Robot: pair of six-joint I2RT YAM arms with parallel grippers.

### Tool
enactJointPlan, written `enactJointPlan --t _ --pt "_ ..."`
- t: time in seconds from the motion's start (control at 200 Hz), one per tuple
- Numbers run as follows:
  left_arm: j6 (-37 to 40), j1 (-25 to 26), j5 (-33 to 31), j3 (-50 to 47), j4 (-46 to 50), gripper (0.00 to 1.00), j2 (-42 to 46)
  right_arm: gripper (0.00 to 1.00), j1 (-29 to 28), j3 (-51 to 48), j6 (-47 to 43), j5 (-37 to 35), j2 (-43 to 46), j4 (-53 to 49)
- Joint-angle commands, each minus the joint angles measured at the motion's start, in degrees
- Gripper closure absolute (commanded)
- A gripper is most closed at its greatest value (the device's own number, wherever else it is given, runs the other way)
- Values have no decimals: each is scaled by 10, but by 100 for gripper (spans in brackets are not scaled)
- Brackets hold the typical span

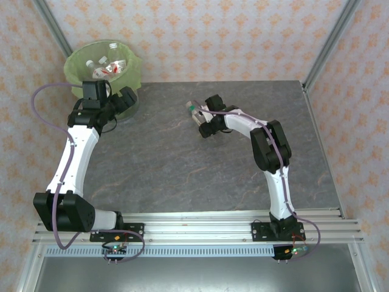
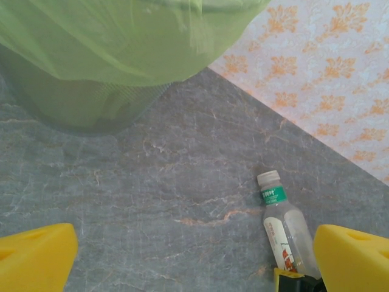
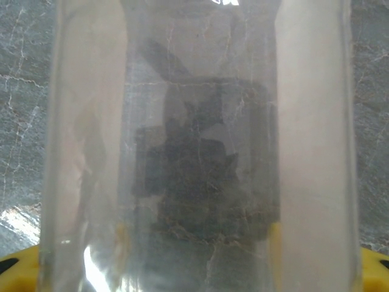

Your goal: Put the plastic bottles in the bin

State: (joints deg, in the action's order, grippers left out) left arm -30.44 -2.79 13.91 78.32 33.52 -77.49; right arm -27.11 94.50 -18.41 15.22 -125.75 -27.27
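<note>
A clear plastic bottle with a white cap and green band lies on the grey table at mid-back. My right gripper straddles its lower body. In the right wrist view the bottle sits between the yellow fingertips, which press at its sides, so my right gripper is shut on it. The left wrist view shows the same bottle. The bin, lined with a light-green bag, stands at the back left and holds several bottles. My left gripper hangs open beside the bin, nothing in it.
The bin's bagged wall looms close ahead of my left gripper. A patterned wall closes the table's back, and metal posts stand at the corners. The rail with both arm bases runs along the near edge.
</note>
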Motion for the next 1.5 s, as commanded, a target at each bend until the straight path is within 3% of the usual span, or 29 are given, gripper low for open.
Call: enactJointPlan --t 0.0,0.375,0.656,0.866,1.251,1.371,1.491 --pt "9 -5 18 -5 -11 0 7 45 -1 -25 30 -25 51 23" --pt "1 -5 61 -12 -32 0 -2 68 -14 -140 70 -18 158 107" --pt "-33 -3 161 -20 -90 0 -28 100 -18 -249 137 6 252 232" --pt "-53 15 205 -38 -151 0 -32 100 -18 -319 234 46 298 372" --pt "-93 74 250 -39 -222 0 -54 100 -36 -396 322 69 365 501" --pt "-83 116 239 -26 -222 0 -60 100 -59 -405 341 66 379 515" --pt "-87 157 190 -20 -228 0 -62 100 -99 -417 331 1 390 542"
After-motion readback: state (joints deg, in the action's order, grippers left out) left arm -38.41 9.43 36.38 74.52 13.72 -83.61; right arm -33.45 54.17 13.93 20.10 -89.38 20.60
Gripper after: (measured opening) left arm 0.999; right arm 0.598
